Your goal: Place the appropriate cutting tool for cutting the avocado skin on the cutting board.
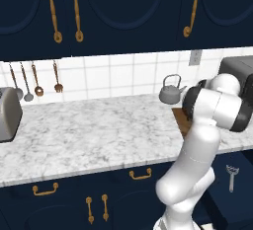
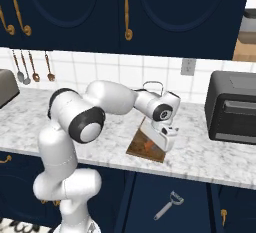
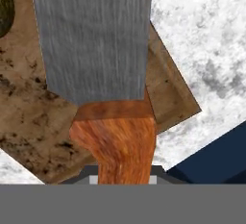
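The gripper (image 2: 167,136) hangs low over the cutting board (image 2: 137,149), which lies on the marble counter (image 2: 210,157) near its front edge, between the grey kettle (image 1: 171,91) and the dark toaster oven (image 2: 234,108). Its fingers are clenched on a knife (image 3: 96,40): in the hand view the orange-brown wooden handle (image 3: 120,146) runs up from between the fingertips and the wide grey blade stretches out over the board. The avocado (image 3: 5,6) sits on the board, just beside the blade. The step in hand appears to be the placing itself. The next move likely calls for lowering until the blade lies flat on bare wood clear of the avocado, then letting go.
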